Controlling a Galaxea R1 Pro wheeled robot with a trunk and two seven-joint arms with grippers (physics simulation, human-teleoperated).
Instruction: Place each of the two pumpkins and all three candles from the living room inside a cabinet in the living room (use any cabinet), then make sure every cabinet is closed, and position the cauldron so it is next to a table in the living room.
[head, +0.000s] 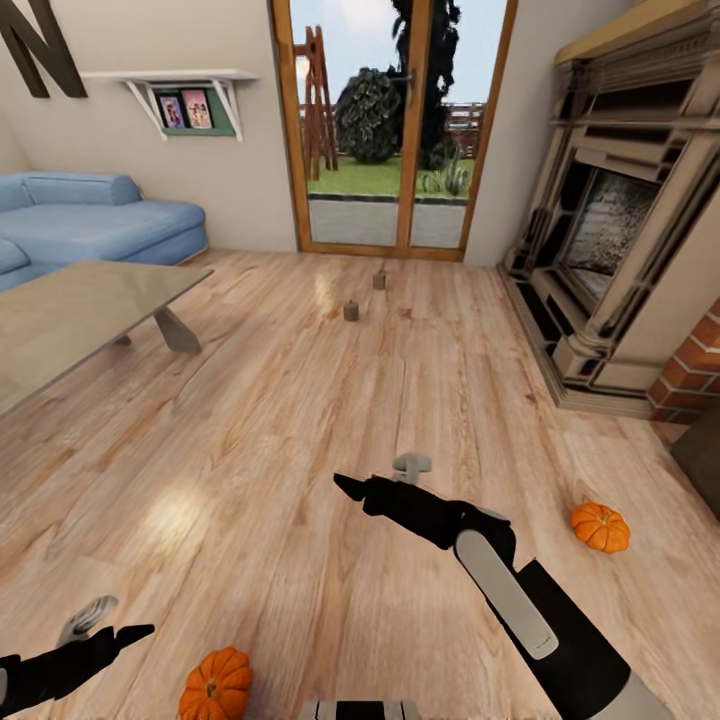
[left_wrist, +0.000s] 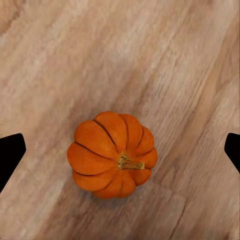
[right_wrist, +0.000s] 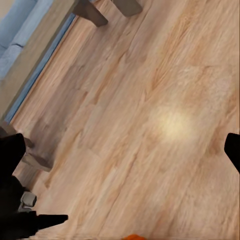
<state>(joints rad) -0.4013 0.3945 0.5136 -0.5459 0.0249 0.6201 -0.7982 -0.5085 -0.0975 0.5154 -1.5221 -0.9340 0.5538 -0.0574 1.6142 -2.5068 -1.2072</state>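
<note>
— What's the floor (head: 300, 420) carrying on my feed?
— I see pale wood planks. One pumpkin (head: 216, 685) sits close in front of me, another (head: 600, 527) off to the right near the fireplace.
— Anything further out?
— Two candles (head: 351, 311) stand apart toward the glass door, and the coffee table (head: 70, 315) stands on its slanted legs at left.

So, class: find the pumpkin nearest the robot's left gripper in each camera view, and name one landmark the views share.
Head view: the pumpkin sits at the bottom edge, beside the left gripper.
Left wrist view: the pumpkin lies centred on the wooden floor.
Right wrist view: an orange sliver at the bottom edge, probably it.
Shared landmark: the wooden floor.
</note>
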